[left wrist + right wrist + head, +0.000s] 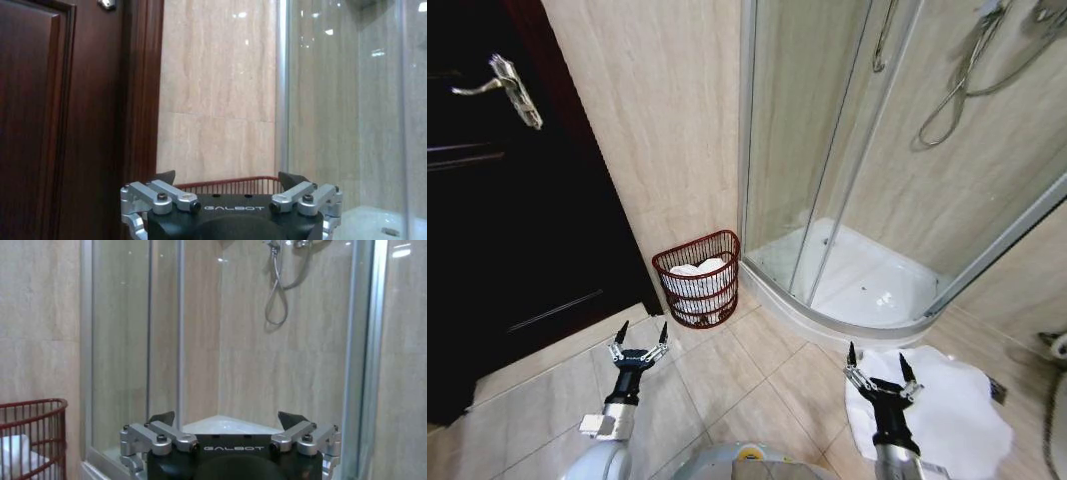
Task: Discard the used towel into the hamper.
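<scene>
Red-brown wire, the hamper is sitting on the floor against the beige wall, beside the glass shower stall, with white cloth already lying inside it. A white towel is lying spread on the tiles, directly under and around the right gripper, whose fingers are spread wide and holding nothing. The left gripper is hovering just in front of the hamper, fingers also spread wide and empty. Judging from this, the pick-up step is in hand: the right gripper needs lowering onto the towel and closing before carrying it across to the hamper.
</scene>
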Controlling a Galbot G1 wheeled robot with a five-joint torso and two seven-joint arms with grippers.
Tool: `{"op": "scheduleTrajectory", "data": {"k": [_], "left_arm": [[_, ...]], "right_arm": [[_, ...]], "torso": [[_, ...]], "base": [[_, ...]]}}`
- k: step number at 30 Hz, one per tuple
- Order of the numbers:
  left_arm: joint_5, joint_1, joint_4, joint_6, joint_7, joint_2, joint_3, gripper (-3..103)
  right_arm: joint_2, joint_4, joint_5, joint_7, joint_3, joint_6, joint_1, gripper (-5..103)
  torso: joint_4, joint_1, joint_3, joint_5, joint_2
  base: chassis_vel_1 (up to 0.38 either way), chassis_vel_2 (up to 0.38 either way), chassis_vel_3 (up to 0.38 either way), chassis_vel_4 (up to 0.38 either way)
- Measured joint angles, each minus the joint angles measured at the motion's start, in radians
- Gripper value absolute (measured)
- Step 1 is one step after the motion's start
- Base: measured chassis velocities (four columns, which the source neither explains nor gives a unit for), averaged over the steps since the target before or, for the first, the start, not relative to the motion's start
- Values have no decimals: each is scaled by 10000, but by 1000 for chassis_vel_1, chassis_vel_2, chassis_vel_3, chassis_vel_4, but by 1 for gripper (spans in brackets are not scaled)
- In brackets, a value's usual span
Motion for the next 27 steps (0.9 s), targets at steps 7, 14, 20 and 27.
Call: {"op": "scheduleTrajectory", "data": {"k": [7, 14, 20, 27], "left_arm": [[0, 16, 52, -108, 15, 25, -3, 100], [-16, 33, 113, -215, 22, 84, -3, 100], [-29, 24, 149, -240, 30, 117, 18, 100], [-33, 62, 150, -287, 34, 133, 92, 100]], "right_arm": [[99, 19, -33, 47, -38, -84, -24, 100], [120, -54, -49, 66, -31, -85, -37, 100], [187, -194, -74, 134, -43, -69, -34, 100], [207, -854, 355, 1172, 114, -361, 154, 100]], "torso": [[0, -2, 6, 0, 11], [0, -1, 14, 4, 15], [-3, 0, 19, -1, 20], [-2, -2, 18, 2, 25]], "base": [[-100, -214, 104, 200], [-202, -263, 215, 263], [-247, -304, 252, 307], [-236, -298, 238, 300]]}}
